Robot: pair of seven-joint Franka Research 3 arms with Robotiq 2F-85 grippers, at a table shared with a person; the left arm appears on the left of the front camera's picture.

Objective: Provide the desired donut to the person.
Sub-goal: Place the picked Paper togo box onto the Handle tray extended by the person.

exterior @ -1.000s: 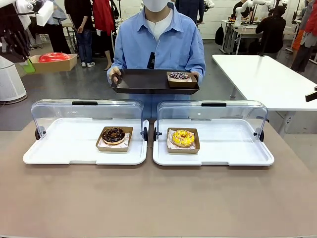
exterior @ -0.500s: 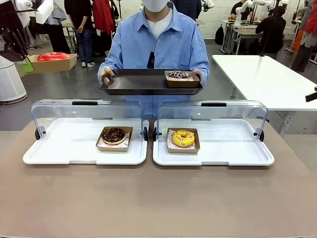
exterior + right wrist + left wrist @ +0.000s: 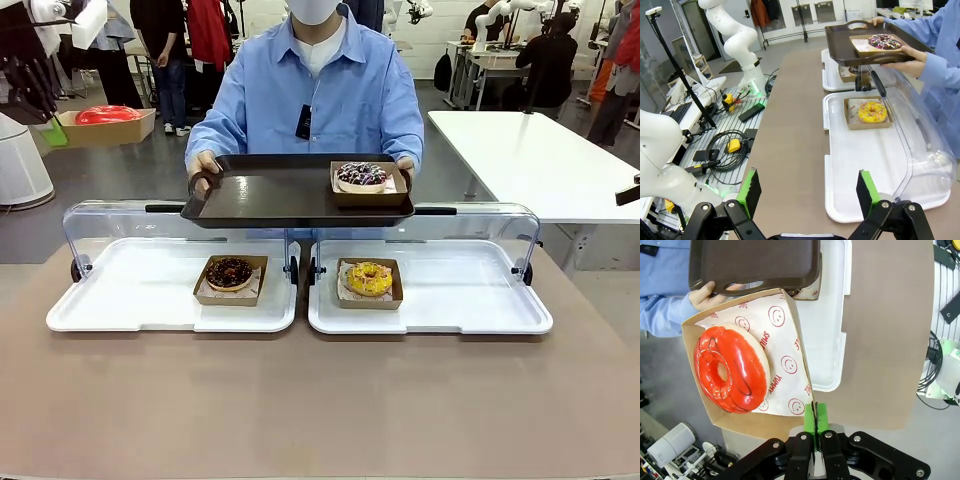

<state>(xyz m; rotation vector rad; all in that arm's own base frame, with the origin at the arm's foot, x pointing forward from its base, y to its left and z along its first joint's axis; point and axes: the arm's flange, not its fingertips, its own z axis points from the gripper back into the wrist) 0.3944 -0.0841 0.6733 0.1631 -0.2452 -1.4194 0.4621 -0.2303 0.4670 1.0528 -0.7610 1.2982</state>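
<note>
Off the table's left end, your left gripper (image 3: 815, 426) pinches the brown cardboard tray (image 3: 762, 424) holding the red glazed donut (image 3: 731, 369), clear of the person's dark plastic tray (image 3: 290, 192), probably awaiting handover. Right gripper (image 3: 810, 192) spread, empty. Count: four donuts, two lidded white cases.

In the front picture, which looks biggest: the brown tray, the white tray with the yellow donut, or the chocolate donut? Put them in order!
1. White tray
2. Brown tray, though it's held farther back, so it may be nearer in size
3. Chocolate donut, clearly smallest
</note>
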